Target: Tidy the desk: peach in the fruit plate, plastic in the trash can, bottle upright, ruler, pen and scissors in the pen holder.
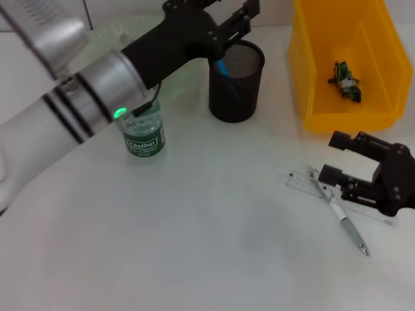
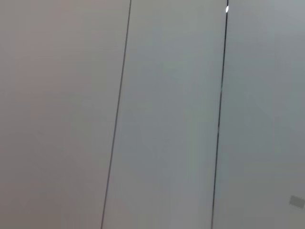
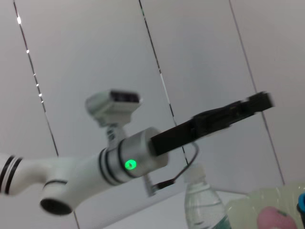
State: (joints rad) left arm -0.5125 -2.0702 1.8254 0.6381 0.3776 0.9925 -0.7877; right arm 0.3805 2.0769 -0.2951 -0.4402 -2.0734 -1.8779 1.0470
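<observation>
I'm hovering the right tool (image 1: 334, 157), jaws wide and empty, just over the pen (image 1: 338, 212) lying crossed on the ruler (image 1: 301, 181) near the worktop's right edge, long axis running toward the front-right corner.

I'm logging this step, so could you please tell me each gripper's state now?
Left gripper: open, above the pen holder.
Right gripper: open, empty, by the pen.
</observation>
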